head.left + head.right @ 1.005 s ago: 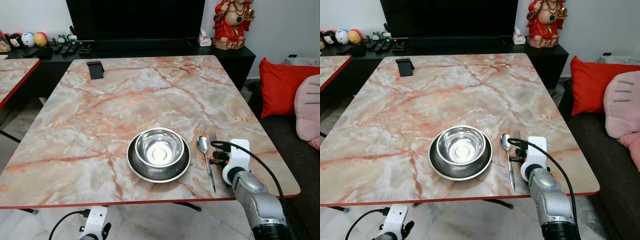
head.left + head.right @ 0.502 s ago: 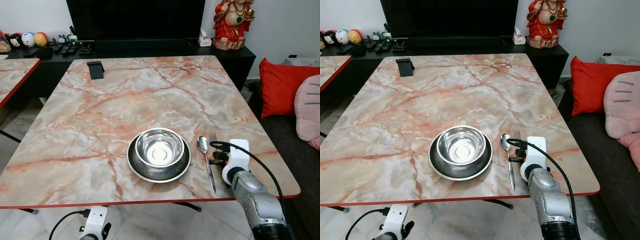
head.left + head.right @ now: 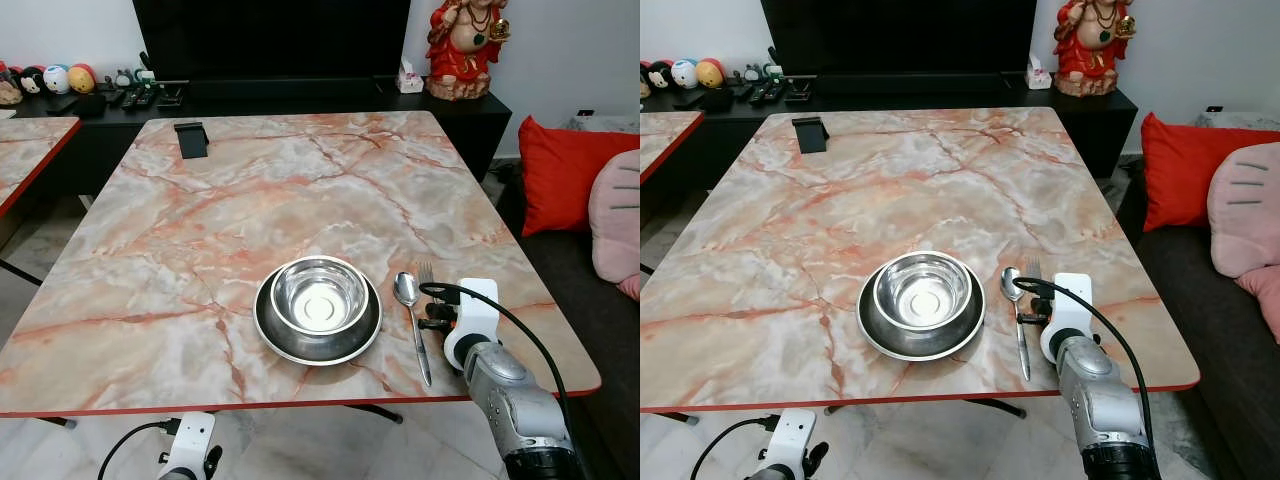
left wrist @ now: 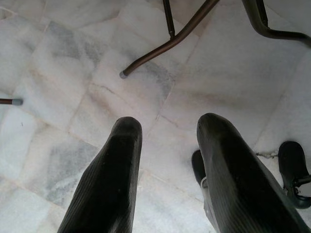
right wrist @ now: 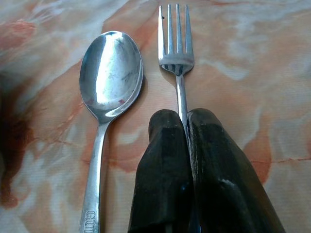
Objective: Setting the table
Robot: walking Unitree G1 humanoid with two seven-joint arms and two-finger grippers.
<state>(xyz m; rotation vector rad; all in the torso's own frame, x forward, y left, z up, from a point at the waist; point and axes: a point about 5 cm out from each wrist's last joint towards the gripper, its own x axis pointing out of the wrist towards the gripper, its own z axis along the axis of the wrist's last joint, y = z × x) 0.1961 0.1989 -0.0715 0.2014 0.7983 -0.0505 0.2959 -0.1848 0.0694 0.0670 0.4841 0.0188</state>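
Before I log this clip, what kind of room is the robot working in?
Most likely a home living and dining room: a marble-patterned dining table set with a steel bowl on a plate, a large dark television on a low black cabinet behind it, and a sofa with a red cushion beside it.

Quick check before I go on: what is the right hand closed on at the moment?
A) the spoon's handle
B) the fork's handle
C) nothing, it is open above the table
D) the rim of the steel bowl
B: in the right wrist view the right hand has its two fingers pressed together on the fork handle, with the spoon lying free beside it on the table.
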